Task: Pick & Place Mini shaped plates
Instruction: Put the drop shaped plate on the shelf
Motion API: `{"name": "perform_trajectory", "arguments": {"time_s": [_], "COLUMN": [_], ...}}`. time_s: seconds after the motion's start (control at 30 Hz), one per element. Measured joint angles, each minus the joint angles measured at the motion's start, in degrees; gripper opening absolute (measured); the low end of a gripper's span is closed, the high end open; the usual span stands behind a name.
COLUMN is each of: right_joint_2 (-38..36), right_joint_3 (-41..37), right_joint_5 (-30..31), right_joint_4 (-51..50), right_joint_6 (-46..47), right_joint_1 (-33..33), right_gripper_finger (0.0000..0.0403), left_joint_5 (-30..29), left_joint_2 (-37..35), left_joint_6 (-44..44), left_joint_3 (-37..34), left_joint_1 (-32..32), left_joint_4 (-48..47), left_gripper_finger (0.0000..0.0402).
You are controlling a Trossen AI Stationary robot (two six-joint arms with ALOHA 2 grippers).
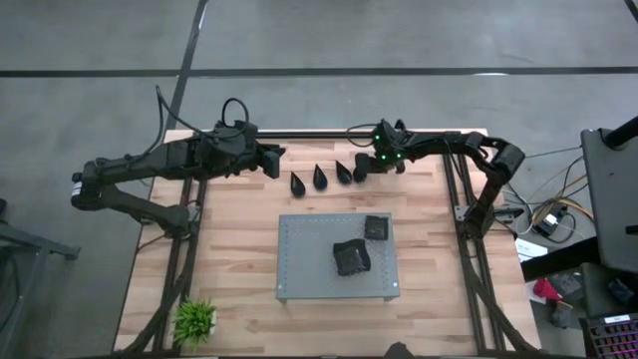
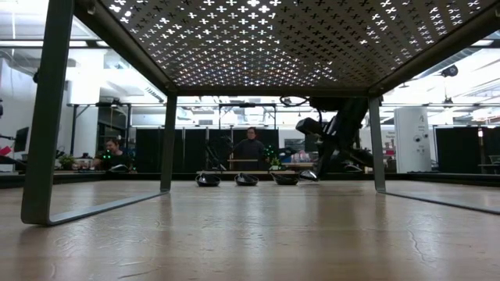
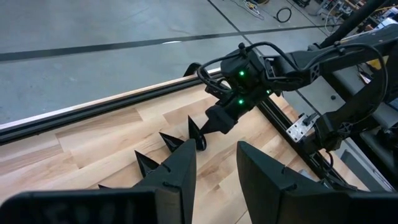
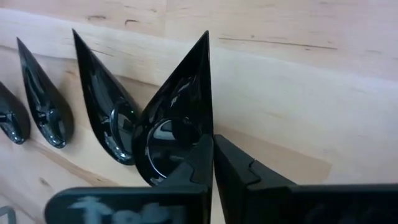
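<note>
A row of teardrop plates (image 1: 320, 179) lies near the far edge of the wooden surface (image 1: 239, 259), tips pointing away from the grey perforated board (image 1: 309, 269). From above, three show clear, with a fourth at the right end mostly hidden under the right claw (image 1: 361, 177). The right wrist view shows four black teardrops side by side, the farthest cut off at the frame edge. The nearest teardrop (image 4: 177, 121) sits right against that claw, whose fingers (image 4: 239, 171) are pressed together with no gap; its rim meets their tips, but whether the rim is pinched between them is hard to make out.

Two more black plates rest on top of the board: a square plate (image 1: 376, 227) near its far right corner and a darker clump (image 1: 351, 257) beside it, whose shape and count cannot be made out. From table height, three dishes show in the row, with the right arm coming down at its right end; the board's underside fills the top.

The left claw (image 1: 271, 160) hovers to the left of the row, fingers (image 3: 180, 174) partly apart and holding nothing. A small green plant (image 1: 195, 320) stands at the near left corner.
</note>
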Motion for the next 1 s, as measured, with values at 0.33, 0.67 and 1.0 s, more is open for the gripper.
{"name": "perform_trajectory", "arguments": {"time_s": [0.33, 0.67, 1.0], "right_joint_2": [-3.85, -8.16, -14.45], "right_joint_3": [0.09, 0.11, 0.45], "right_joint_5": [-1.69, -11.43, -28.11], "right_joint_4": [-0.02, -1.05, -1.36], "right_joint_6": [-1.61, -1.23, 4.54], "right_joint_1": [0.13, 0.25, 3.54], "right_gripper_finger": [0.0008, 0.0008, 0.0008], "left_joint_5": [1.56, 8.34, 17.96], "left_joint_2": [-0.01, -0.05, -0.05], "left_joint_6": [3.53, 13.05, 21.92], "left_joint_3": [0.00, -0.02, -0.04], "left_joint_1": [0.00, 0.00, 0.47], "left_joint_4": [-0.22, -0.03, 7.20], "left_gripper_finger": [0.0108, 0.0108, 0.0108]}}
